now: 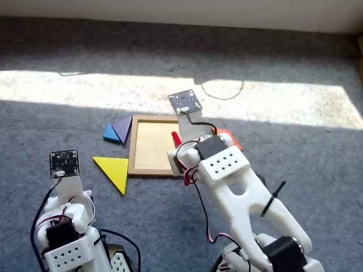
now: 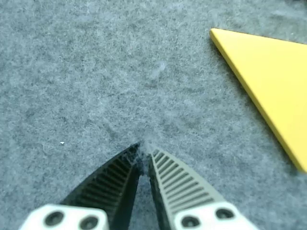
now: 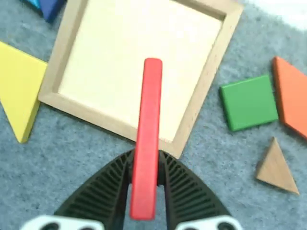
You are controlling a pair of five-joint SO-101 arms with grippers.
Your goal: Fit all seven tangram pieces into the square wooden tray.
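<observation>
One red tangram piece point(image 3: 146, 139) is pinched edgewise by the right gripper point(image 3: 144, 162) above the rim of the square wooden tray point(image 3: 206, 91), long axis aimed inward; in the high view the tray floor is found at nine o'clock. The left gripper point(image 2: 144, 158) is pressed together, empty.

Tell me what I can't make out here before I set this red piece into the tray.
Right wrist view: red piece is held edge-on in the right gripper, so its outline is unknown.
High view: orange piece sits mostly behind the right arm.
Left wrist view: yellow triangle is cut off by the picture edge.
Right wrist view: blue pieces are cut off at the edge.
</observation>
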